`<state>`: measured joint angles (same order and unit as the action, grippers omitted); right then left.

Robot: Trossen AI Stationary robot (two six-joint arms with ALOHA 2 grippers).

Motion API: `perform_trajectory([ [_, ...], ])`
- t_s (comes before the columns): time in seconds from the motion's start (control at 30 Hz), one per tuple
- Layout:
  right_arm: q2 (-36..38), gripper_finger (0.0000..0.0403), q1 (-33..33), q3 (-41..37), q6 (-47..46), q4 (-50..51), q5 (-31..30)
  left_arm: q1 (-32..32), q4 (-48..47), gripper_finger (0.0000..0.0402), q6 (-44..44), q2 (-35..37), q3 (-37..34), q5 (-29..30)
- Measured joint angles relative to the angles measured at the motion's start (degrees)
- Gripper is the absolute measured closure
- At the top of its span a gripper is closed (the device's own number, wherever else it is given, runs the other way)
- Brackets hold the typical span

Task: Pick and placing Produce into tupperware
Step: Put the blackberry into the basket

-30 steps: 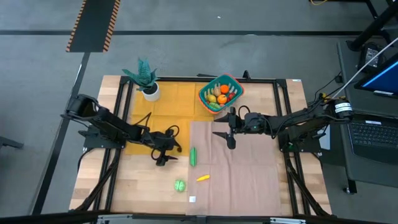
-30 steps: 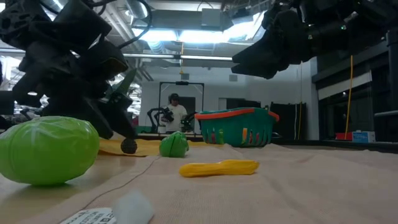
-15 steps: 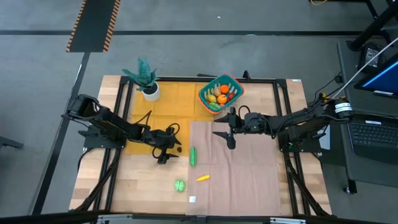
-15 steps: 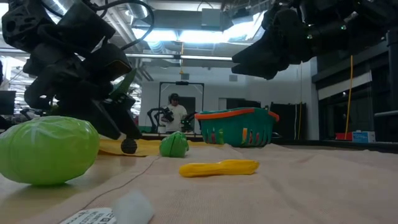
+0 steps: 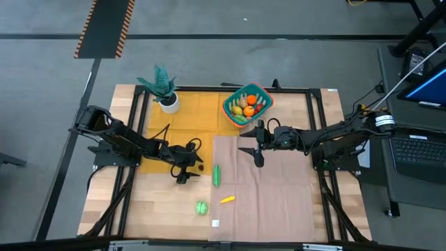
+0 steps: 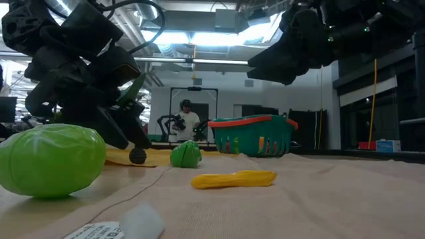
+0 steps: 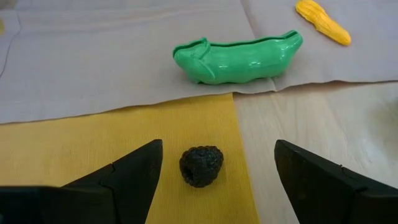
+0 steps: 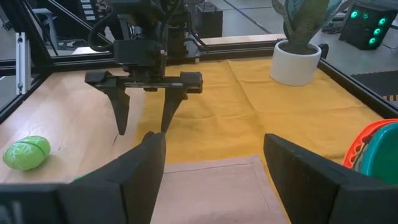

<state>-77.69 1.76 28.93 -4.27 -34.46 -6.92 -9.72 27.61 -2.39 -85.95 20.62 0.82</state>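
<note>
The teal tupperware (image 5: 247, 104) with an orange-red rim stands at the far middle, with several small fruits in it. A green pea pod (image 7: 236, 57), a yellow corn (image 7: 322, 22) and a round green cabbage (image 5: 201, 207) lie loose on the table. A small dark berry (image 7: 201, 165) rests on the yellow cloth (image 7: 74, 155). My left gripper (image 5: 191, 166) stands open with a finger on either side of the berry, apart from it. My right gripper (image 5: 254, 145) hangs open and holds nothing, above the beige cloth near the tupperware.
A teal plant in a white pot (image 5: 167, 97) stands at the far left of the yellow cloth. A beige cloth (image 5: 279, 202) covers the right half of the table. A white tag (image 5: 215, 223) lies near the front edge. A person stands far off in the room (image 6: 188, 119).
</note>
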Motion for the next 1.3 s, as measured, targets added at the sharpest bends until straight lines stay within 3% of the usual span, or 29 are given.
perform_trajectory([
  [0.37, 0.00, 0.0131, 0.00, 0.02, -0.02, -0.28, 0.00, 0.23, 4.55, 0.0100, 0.14, -4.17, 0.03, 0.07],
  [0.8, 0.00, 0.0131, -0.02, 0.02, 0.02, -0.48, 0.00, 1.84, 4.50, 0.0100, -0.10, -4.11, -0.05, -2.17],
  [1.3, -0.02, 0.0131, -0.01, 0.02, 0.02, -1.73, -0.01, 1.84, 6.63, 0.0134, -0.62, -4.11, -1.88, -2.25],
])
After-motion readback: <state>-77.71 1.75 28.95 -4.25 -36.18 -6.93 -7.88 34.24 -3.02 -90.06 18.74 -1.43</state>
